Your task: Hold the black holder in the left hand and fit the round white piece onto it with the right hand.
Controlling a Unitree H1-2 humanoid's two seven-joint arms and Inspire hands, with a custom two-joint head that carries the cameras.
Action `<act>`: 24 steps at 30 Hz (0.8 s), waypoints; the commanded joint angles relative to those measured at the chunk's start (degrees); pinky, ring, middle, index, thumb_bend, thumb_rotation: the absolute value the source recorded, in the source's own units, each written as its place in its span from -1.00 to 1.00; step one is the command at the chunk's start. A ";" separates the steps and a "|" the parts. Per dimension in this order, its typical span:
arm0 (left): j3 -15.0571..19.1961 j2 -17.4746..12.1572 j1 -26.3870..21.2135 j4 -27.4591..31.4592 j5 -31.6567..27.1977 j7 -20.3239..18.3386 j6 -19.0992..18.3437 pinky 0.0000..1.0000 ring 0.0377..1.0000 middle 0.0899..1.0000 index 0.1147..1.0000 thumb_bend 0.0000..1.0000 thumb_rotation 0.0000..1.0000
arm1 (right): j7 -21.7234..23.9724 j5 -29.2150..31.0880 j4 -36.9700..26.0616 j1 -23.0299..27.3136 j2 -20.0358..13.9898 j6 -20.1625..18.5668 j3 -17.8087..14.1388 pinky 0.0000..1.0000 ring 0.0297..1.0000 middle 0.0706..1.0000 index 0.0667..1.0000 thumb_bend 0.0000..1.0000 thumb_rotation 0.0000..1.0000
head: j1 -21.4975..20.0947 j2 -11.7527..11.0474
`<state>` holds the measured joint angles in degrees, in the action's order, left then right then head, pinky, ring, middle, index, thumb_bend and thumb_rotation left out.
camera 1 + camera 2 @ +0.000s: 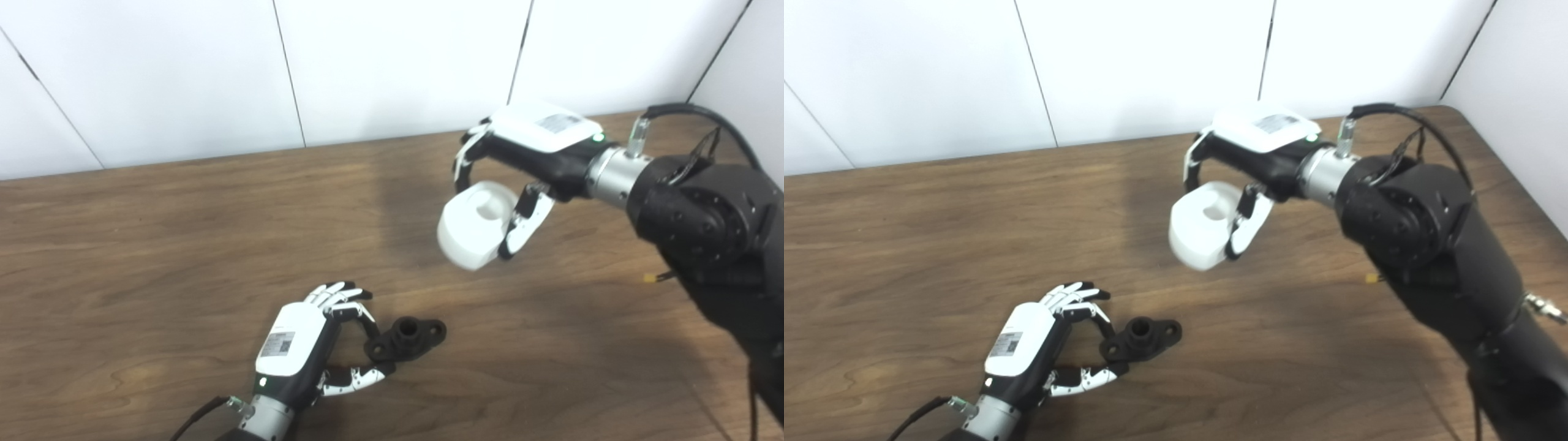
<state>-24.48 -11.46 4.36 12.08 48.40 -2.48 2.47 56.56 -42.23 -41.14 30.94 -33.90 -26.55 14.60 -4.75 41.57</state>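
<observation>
The black holder (407, 337), a small flanged piece with a raised central boss, lies on the wooden table (153, 257) near the front. My left hand (300, 343) reaches it from the left, with a fingertip and the thumb pinching its left lobe. The round white piece (474, 226), with a hollow in its upper face, hangs in the air up and to the right of the holder. My right hand (527, 147) is shut on it from above, fingers behind it and thumb in front. A clear gap of table separates the piece from the holder.
White wall panels (398, 67) close off the table's far edge. My bulky black right forearm (1427, 245) crosses the right side of the table. The table's right edge (1525, 196) shows in the right eye view.
</observation>
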 commanded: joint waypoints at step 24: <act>-2.72 0.97 -0.01 -3.43 2.51 -4.00 -4.39 0.77 0.76 0.57 -0.16 0.04 -0.90 | 8.25 -4.73 -6.61 1.59 9.36 3.01 4.26 0.89 0.80 0.47 -0.11 0.05 -0.72 | 1.09 1.28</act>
<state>-26.02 -10.21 2.92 11.57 50.12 -2.80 0.41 65.34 -46.39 -47.12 30.41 -24.73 -24.31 19.46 -3.60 42.80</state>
